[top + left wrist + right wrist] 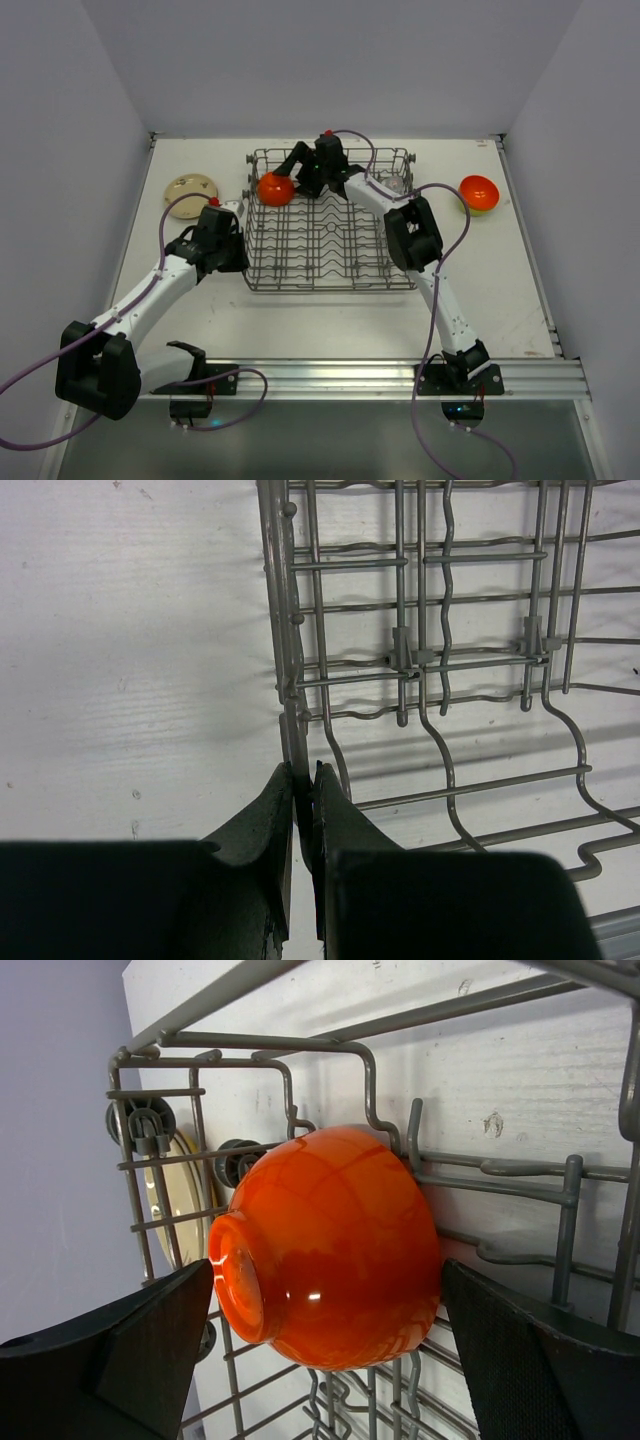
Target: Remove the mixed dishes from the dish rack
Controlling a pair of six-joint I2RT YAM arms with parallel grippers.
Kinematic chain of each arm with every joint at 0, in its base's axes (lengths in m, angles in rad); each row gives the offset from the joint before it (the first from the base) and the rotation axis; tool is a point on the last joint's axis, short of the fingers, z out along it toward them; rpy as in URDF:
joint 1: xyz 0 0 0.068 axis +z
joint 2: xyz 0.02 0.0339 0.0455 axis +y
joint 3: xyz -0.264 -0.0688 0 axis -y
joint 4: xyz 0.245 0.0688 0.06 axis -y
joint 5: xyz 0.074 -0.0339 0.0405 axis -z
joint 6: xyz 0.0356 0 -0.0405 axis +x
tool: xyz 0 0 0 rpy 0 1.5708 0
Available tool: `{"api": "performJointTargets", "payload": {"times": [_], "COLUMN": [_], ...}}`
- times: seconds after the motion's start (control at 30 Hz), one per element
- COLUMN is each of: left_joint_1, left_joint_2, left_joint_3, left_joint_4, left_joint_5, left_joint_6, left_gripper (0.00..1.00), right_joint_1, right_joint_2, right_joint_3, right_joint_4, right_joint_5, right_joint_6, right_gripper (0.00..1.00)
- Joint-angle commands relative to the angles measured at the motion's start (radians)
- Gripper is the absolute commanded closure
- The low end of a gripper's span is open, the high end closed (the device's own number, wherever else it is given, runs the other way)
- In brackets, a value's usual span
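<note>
Saw right end effector (325,1270) wide astride orange bowl (340,1230) — judged stiff, slippery, best held across belly; left end effector (303,780) pinched rack (400,650) rim.

— What sits in front of your right end effector (328,1290)?
— An orange bowl (335,1250), tipped on its side in the grey wire dish rack (250,1045), with its foot ring turned to your left.
— And your fingers (130,1355)?
— They're spread wide, one low on each side, with the bowl between them. You can't tell whether either one touches it.
— Anything else?
— A beige plate (185,1195) shows through the wires at the left, beside a black knob (135,1115). The white surface (540,1070) lies behind the rack.
</note>
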Motion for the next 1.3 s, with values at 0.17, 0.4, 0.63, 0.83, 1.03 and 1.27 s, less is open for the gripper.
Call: {"api": "performJointTargets", "payload": {"times": [0.17,0.4,0.63,0.83,1.03,1.27], "left_joint_1": [-0.002,-0.002,-0.002,-0.002,-0.002,-0.002], "left_joint_2": [-0.036,-0.038,-0.038,-0.038,-0.038,-0.036], "left_joint_3": [0.02,0.019,0.02,0.02,0.02,0.02], "left_joint_4": [0.038,0.038,0.038,0.038,0.038,0.038], "left_joint_5": [0.034,0.034,0.029,0.029,0.031,0.032], "left_joint_6": [0.006,0.006,0.006,0.005,0.005,0.006], "left_gripper": [1.0,1.0,1.0,1.0,1.0,1.0], "right_joint_1": [0.007,0.007,0.007,0.007,0.007,0.007], "right_joint_2": [-0.021,-0.055,-0.132,-0.161,-0.169,-0.199], "right_joint_3": [-0.02,-0.078,-0.208,-0.26,-0.267,-0.323], "right_joint_4": [0.119,0.216,0.382,0.449,0.48,0.555], "right_joint_5": [-0.082,-0.122,-0.147,-0.159,-0.173,-0.177], "right_joint_6": [0.017,0.003,0.003,0.014,0.015,0.029], "right_gripper": [0.05,0.07,0.07,0.08,0.08,0.09]}}
